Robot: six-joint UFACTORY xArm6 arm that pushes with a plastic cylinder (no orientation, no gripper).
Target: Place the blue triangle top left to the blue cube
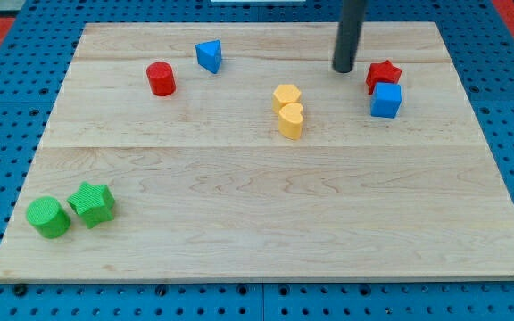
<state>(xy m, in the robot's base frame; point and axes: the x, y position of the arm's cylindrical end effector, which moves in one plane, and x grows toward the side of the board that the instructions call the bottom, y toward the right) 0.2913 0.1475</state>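
Wooden board (266,205), my tip (344,69) left of red star (384,74), blue cube (385,100)

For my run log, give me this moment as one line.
tip left of red star | blue triangle far left of blue cube | no contact | step not done

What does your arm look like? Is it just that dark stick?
Yes, all you can see of me is one straight, round rod, dark grey to black and plain, smooth, with no markings, cables or fingers showing. It comes in from the view's top edge, and its flat lower end is my tip. The rest of my arm is out of the picture.
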